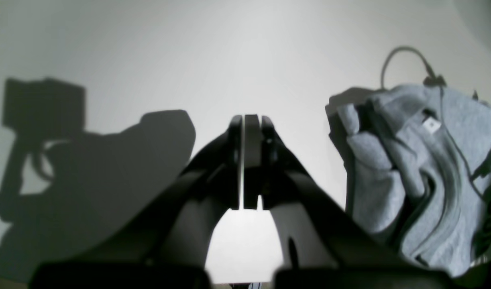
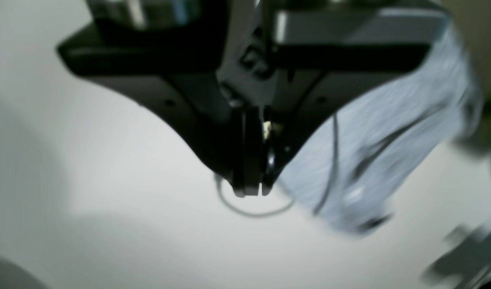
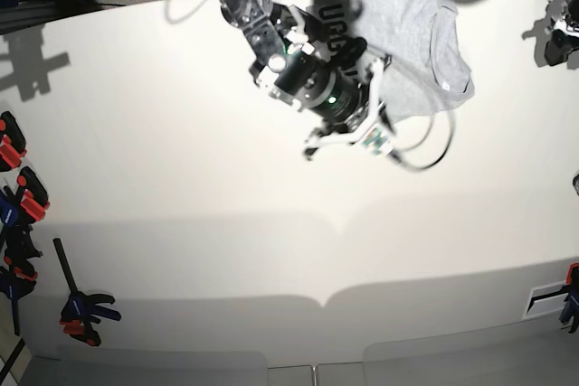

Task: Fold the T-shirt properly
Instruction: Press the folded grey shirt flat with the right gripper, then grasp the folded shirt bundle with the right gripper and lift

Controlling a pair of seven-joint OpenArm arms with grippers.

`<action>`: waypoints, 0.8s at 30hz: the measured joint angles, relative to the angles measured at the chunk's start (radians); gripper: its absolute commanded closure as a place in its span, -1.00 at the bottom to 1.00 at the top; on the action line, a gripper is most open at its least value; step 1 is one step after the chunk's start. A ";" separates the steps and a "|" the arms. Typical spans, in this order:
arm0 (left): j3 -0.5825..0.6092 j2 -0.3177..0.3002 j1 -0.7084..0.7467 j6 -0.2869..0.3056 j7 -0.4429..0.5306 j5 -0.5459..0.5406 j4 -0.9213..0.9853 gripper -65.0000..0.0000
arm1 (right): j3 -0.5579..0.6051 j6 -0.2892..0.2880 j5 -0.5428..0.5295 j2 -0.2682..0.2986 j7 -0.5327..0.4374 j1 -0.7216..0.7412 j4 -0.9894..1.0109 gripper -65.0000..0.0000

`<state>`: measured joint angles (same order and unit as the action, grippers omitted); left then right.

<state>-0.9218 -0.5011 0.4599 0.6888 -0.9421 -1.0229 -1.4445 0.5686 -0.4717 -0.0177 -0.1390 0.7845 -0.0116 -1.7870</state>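
Observation:
The light grey T-shirt lies crumpled at the far right of the white table, with black lettering showing on its left part. My right gripper is shut and empty, hovering over bare table with the T-shirt just to its right. In the base view the right arm reaches from the far edge, and the right gripper sits by the shirt's near edge. My left gripper is shut and empty over bare table. The bunched T-shirt, with a small white label, lies to its right.
A grey cable loop hangs from the right wrist, near the shirt's front edge. It also shows in the right wrist view. Orange and black clamps sit along the table's left edge. Another clamp is at the right edge.

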 measured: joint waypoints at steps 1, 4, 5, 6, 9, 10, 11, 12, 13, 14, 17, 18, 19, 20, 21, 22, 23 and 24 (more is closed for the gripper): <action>0.000 0.000 0.000 0.000 0.000 0.000 0.000 1.00 | 0.008 -0.040 -0.031 -0.002 0.029 0.004 0.000 1.00; 0.000 -0.002 -0.001 0.000 0.001 0.000 0.000 1.00 | 0.041 -0.094 -0.064 -0.008 0.093 0.012 0.013 1.00; 0.000 -0.001 0.000 0.000 0.000 0.000 0.000 1.00 | 0.053 -0.094 -0.062 -0.008 0.104 0.015 0.031 1.00; 0.000 -0.001 0.000 0.000 0.000 0.000 0.000 1.00 | 0.062 -0.096 -0.054 -0.008 0.123 0.018 0.056 1.00; 0.000 -0.001 -0.001 0.000 0.000 0.000 0.000 1.00 | 0.074 -0.097 -0.031 -0.003 0.166 0.018 0.137 1.00; 0.000 -0.001 -0.001 0.000 0.000 0.000 0.000 1.00 | 0.079 -0.097 -0.030 -0.002 0.184 0.020 0.162 1.00; 0.000 -0.001 0.000 0.000 0.000 0.000 0.000 1.00 | 0.085 -0.097 -0.029 -0.003 0.203 0.026 0.187 1.00; 0.000 -0.001 0.000 0.000 0.000 0.000 0.000 1.00 | 0.095 -0.097 -0.031 -0.003 0.208 0.032 0.210 1.00; 0.000 -0.001 0.000 0.000 0.000 0.000 0.000 1.00 | 0.103 -0.097 -0.032 -0.002 0.208 0.037 0.229 1.00; 0.000 -0.001 0.000 0.000 0.000 0.000 0.000 1.00 | 0.111 -0.097 -0.029 -0.002 0.208 0.043 0.245 1.00; 0.000 -0.001 0.000 0.000 0.000 0.000 0.000 1.00 | 0.146 -0.097 -0.027 -0.003 0.212 0.054 0.275 1.00; 0.000 -0.001 0.000 0.000 0.000 0.000 0.000 1.00 | 0.154 -0.097 -0.028 -0.003 0.212 0.055 0.276 1.00; 0.000 -0.001 0.000 0.000 0.000 0.000 0.000 1.00 | 0.157 -0.097 -0.028 -0.003 0.212 0.054 0.277 1.00; 0.000 -0.001 0.000 0.000 0.000 0.000 0.000 1.00 | 0.157 -0.097 -0.031 -0.006 0.212 0.054 0.285 1.00; 0.000 -0.001 0.000 0.000 0.000 0.000 0.000 1.00 | 0.154 -0.097 -0.032 -0.005 0.212 0.054 0.296 1.00; 0.000 -0.001 0.000 0.000 0.000 0.000 0.000 1.00 | 0.141 -0.093 -0.037 -0.006 0.216 0.054 0.311 1.00; 0.000 -0.001 0.000 0.000 0.000 0.000 0.000 1.00 | 0.121 -0.086 -0.038 -0.009 0.210 0.054 0.332 1.00; 0.000 -0.001 0.000 0.000 0.000 0.000 0.000 1.00 | 0.097 -0.078 -0.037 -0.012 0.203 0.054 0.351 1.00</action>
<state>-0.9218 -0.5022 0.4595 0.6888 -0.9417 -1.0233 -1.4445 0.6651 -0.5495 -0.0547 -0.1513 0.9874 0.0425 -1.4364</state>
